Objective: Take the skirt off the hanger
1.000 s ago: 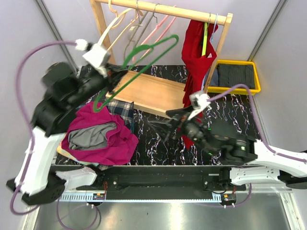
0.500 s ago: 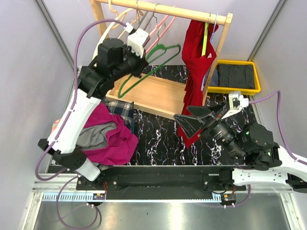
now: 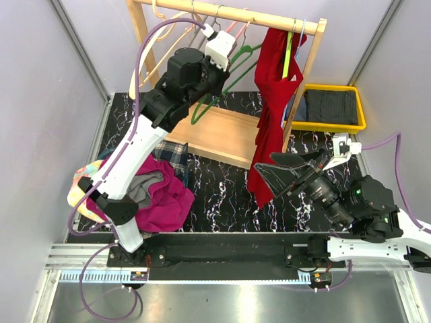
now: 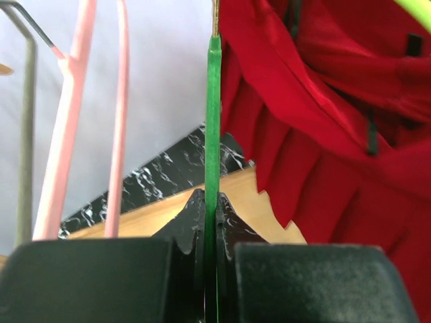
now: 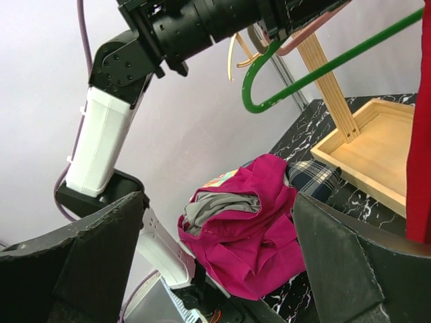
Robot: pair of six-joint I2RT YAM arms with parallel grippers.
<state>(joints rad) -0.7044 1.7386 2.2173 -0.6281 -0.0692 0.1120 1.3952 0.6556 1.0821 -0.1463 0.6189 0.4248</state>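
Note:
The magenta skirt [image 3: 165, 195] lies crumpled on a pile of clothes at the table's left, off the hanger; it also shows in the right wrist view [image 5: 256, 229]. My left gripper [image 3: 215, 73] is raised by the rack and shut on the bare green hanger [image 3: 202, 108], whose wire runs straight up between the jaws [image 4: 213, 101]. The hanger's hook is just under the rail. My right gripper [image 3: 279, 169] is open and empty, beside the hanging red garment [image 3: 269, 101]. It faces the skirt across the table [image 5: 217, 202].
The wooden rack [image 3: 229, 131] stands at the back, with pink hangers [image 4: 74, 134] and pale ones on its rail [image 3: 229, 12]. A yellow bin [image 3: 333, 108] of dark cloth sits back right. A plaid cloth [image 3: 172, 155] lies by the skirt.
My left arm has swung the green hanger to the right, from above the pile to the rail. My right gripper has drawn back to the right.

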